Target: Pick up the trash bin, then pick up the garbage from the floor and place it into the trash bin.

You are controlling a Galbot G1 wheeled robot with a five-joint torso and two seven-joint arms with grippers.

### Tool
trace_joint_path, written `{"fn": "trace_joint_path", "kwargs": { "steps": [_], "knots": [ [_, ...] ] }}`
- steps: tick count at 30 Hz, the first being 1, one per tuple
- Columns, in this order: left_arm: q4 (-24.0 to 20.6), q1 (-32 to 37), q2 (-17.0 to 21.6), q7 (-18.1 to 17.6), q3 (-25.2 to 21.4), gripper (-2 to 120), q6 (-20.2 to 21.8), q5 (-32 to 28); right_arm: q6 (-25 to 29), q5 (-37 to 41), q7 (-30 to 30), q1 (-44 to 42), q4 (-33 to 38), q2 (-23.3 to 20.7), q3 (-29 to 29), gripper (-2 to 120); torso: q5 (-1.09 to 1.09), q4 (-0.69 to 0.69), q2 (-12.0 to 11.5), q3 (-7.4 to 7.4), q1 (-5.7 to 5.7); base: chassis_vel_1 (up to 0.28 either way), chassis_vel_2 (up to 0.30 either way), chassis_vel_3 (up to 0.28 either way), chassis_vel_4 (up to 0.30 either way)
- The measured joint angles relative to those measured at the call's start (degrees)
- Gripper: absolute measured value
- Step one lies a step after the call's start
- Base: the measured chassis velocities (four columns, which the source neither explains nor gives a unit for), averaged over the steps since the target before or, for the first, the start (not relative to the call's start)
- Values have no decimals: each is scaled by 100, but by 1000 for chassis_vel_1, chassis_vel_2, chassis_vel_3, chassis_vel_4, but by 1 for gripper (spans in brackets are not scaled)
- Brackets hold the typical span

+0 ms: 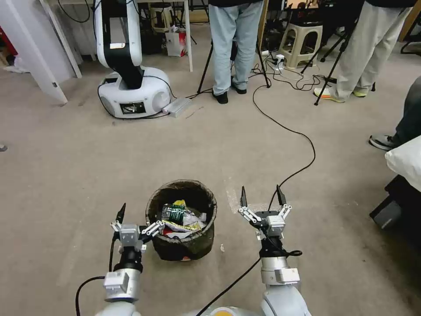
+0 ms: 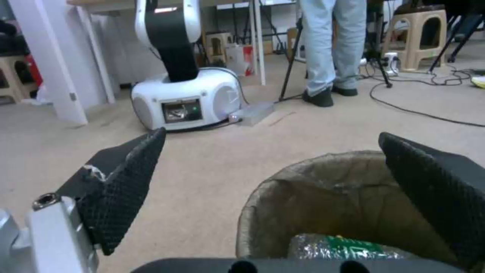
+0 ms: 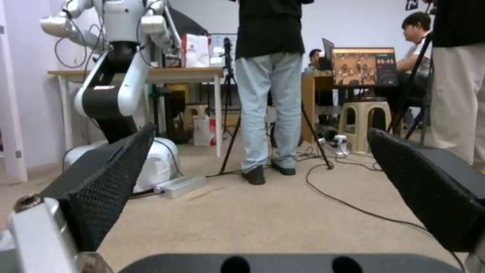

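The trash bin (image 1: pixel 181 219) stands on the beige floor (image 1: pixel 66 175), lined with a dark bag folded over its rim; inside it lie a clear bottle with green label (image 1: pixel 182 215) and red and yellow wrappers (image 1: pixel 186 227). The left gripper (image 1: pixel 137 221) sits at the bin's left rim, fingers spread wide, one finger over the bin's mouth and the other outside it, gripping nothing; in the left wrist view the rim (image 2: pixel 283 182) lies between the pads. The right gripper (image 1: pixel 262 198) hovers just right of the bin, wide open and empty.
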Motion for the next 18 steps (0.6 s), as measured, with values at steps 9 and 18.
{"fn": "trace_joint_path", "kwargs": {
  "steps": [9,18],
  "knots": [
    [64,-29,-12,-27,25,100,-36,52,0,-10,-54,-32,20,-14,13,100,0,0,0,0,0,0,0,0,0],
    [63,-34,-12,-39,24,100,2,29,6,-10,-63,-31,19,-16,13,100,0,0,0,0,0,0,0,0,0]
  ]
}}
